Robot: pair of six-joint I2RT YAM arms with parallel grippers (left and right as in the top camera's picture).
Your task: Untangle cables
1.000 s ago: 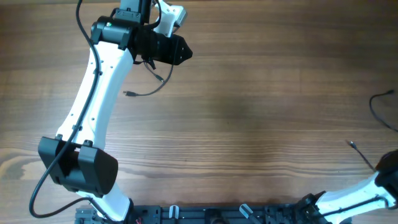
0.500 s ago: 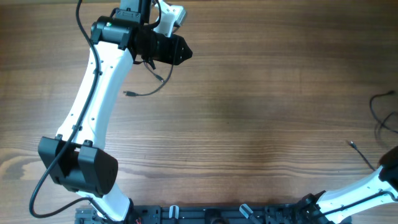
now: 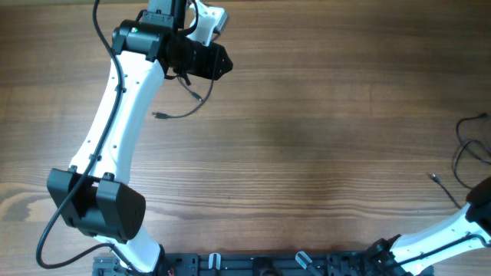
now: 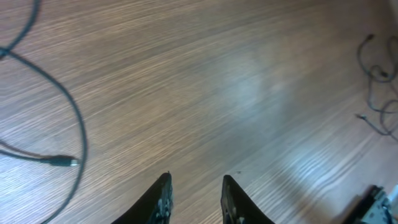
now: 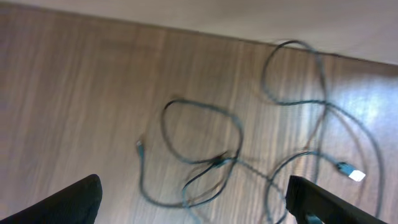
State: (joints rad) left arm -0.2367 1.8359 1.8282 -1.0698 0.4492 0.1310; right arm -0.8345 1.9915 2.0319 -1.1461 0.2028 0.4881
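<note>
Near right, the right gripper [image 5: 194, 182] is spread wide with nothing between its fingers. Just beyond it the cables [image 5: 217, 160] lie in loose tangled loops by the right edge of the tabletop [image 3: 322, 115]. Far left, a single cable [image 3: 182, 113] lies beside the left gripper [image 4: 196, 186], whose fingers stand slightly apart over bare wood

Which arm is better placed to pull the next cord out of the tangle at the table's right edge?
Right. The right gripper, open, hovers directly over the tangled cords; the left gripper is far across the table beside one separate cord.
</note>
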